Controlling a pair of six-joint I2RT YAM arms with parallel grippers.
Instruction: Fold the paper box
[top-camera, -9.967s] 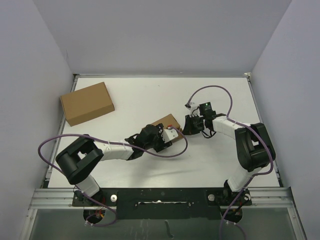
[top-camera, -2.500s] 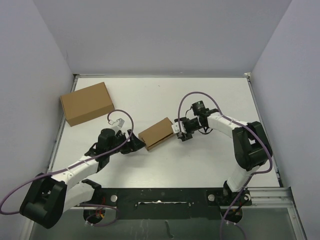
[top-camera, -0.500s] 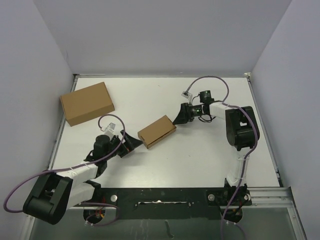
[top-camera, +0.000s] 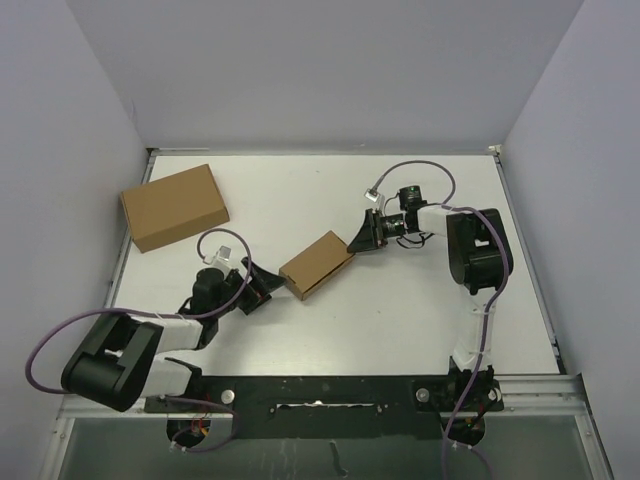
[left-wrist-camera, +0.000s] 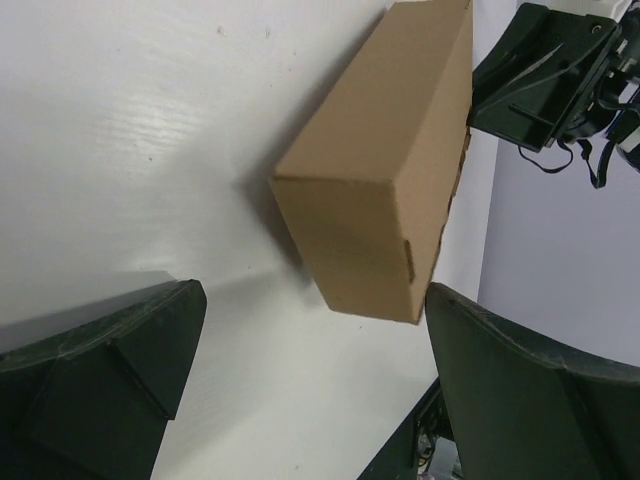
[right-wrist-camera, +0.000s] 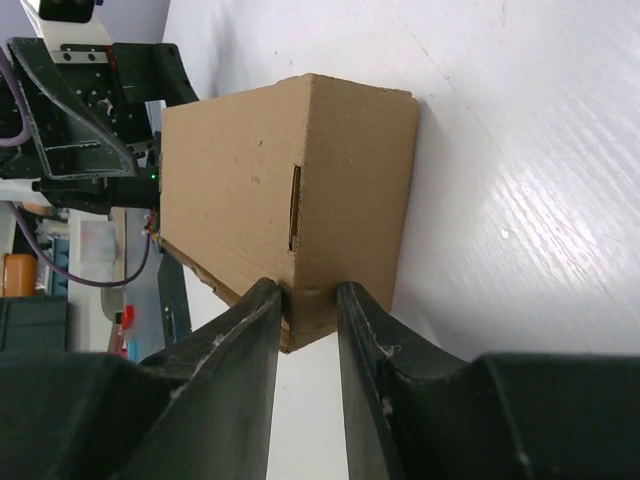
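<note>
The paper box (top-camera: 316, 264) is a small closed brown cardboard box lying aslant at the table's middle. My right gripper (top-camera: 358, 240) is at its upper right end. In the right wrist view the jaws (right-wrist-camera: 308, 290) stand narrow, with the box's near corner (right-wrist-camera: 300, 200) wedged between the fingertips. My left gripper (top-camera: 262, 288) is wide open just off the box's lower left end and does not touch it. In the left wrist view the box (left-wrist-camera: 385, 170) lies ahead of the two spread fingers (left-wrist-camera: 120, 370), with the right gripper (left-wrist-camera: 545, 70) behind it.
A larger plain cardboard box (top-camera: 174, 206) lies at the table's far left. Purple cables loop over both arms. Grey walls close in the white table (top-camera: 300, 190) at the back and sides.
Ten seconds ago the left gripper was at the box; it has since let go and drawn back left. In the last half second the box and right gripper shifted slightly.
</note>
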